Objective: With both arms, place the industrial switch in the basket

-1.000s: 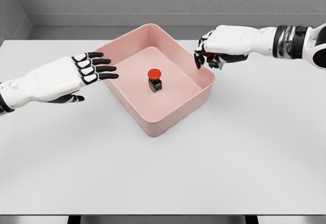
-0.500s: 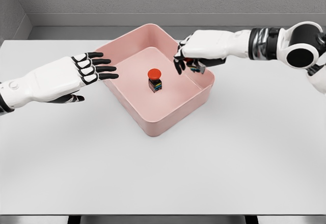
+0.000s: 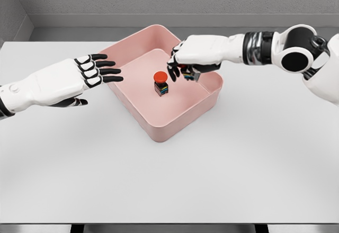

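A pink square basket (image 3: 175,121) sits on the white table. Inside it stands one industrial switch (image 3: 160,83) with a red mushroom button and a black body with coloured stripes. My right hand (image 3: 180,66) hovers over the basket's inside, just right of that switch, with its fingers curled on a second switch (image 3: 187,73) that is mostly hidden; only its red top and striped body peek out. My left hand (image 3: 100,71) is flat, fingers spread and empty, its fingertips over the basket's left rim.
The white table (image 3: 169,180) stretches wide in front of the basket. A grey wall runs behind the table's far edge.
My right hand has carried the held switch leftward, from over the basket's right rim to above its inside. The left hand and the switch in the basket have not moved.
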Motion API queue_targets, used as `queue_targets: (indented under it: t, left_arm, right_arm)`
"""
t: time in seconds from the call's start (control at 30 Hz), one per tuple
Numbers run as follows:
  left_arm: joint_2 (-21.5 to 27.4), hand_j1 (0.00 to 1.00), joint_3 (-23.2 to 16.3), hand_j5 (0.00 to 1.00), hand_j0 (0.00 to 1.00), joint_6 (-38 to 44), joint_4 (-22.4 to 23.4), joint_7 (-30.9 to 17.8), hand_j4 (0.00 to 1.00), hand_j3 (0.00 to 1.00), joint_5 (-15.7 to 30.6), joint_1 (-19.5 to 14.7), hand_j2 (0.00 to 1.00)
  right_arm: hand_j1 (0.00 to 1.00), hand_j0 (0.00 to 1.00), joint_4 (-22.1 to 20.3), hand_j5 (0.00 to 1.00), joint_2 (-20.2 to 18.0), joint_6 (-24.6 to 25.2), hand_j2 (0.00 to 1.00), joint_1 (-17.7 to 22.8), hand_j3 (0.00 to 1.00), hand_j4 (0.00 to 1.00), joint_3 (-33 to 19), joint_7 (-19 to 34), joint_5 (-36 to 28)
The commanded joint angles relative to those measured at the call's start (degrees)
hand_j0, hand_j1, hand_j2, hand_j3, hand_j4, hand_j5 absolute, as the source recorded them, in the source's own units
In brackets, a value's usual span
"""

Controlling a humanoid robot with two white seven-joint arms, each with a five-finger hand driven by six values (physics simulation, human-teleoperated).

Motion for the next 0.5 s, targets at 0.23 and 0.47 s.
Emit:
queue_targets:
  t: [0.23, 0.47]
  left_arm:
    - [0.1, 1.0, 0.0, 1.0, 1.0, 0.0, 0.1, 0.0, 1.0, 1.0, 0.4, 0.0, 1.0]
    - [0.1, 1.0, 0.0, 1.0, 1.0, 0.0, 0.1, 0.0, 1.0, 1.0, 0.4, 0.1, 1.0]
  right_arm:
    - [1.0, 1.0, 2.1, 1.0, 2.5, 2.8, 1.0, -1.1, 1.0, 1.0, 0.3, -1.2, -0.2]
    - [1.0, 1.0, 2.1, 1.0, 4.4, 2.8, 1.0, -1.6, 1.0, 1.0, 0.3, -1.3, -0.3]
